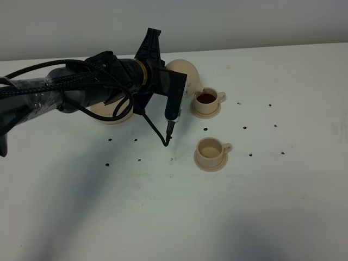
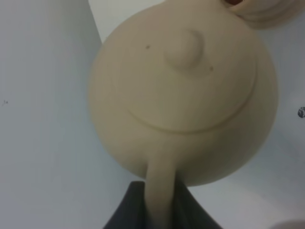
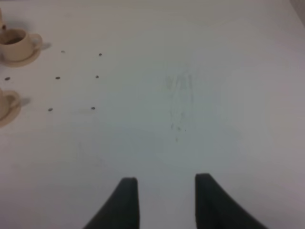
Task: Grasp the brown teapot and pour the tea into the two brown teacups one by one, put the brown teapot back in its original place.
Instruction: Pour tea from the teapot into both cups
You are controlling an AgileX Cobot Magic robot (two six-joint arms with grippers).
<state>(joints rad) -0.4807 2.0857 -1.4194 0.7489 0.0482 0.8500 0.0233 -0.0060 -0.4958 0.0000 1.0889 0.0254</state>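
My left gripper (image 2: 159, 207) is shut on the loop handle of the brown teapot (image 2: 183, 90), whose knobbed lid faces the wrist camera. From the high camera, the teapot (image 1: 185, 73) hangs just behind and left of the far teacup (image 1: 206, 99), half hidden by the left gripper (image 1: 167, 75). That far teacup (image 3: 14, 42) holds dark tea. The near teacup (image 1: 211, 150) on its saucer looks empty. The wide round saucer (image 1: 111, 116) lies behind the left arm, partly covered. My right gripper (image 3: 167, 200) is open over bare table, with both cups well off to one side.
Small black dots (image 1: 244, 128) mark the white table (image 1: 272, 206) around the cups. A black cable (image 1: 167, 133) loops down from the left wrist, close above the tabletop near the near teacup. The right arm is outside the high view.
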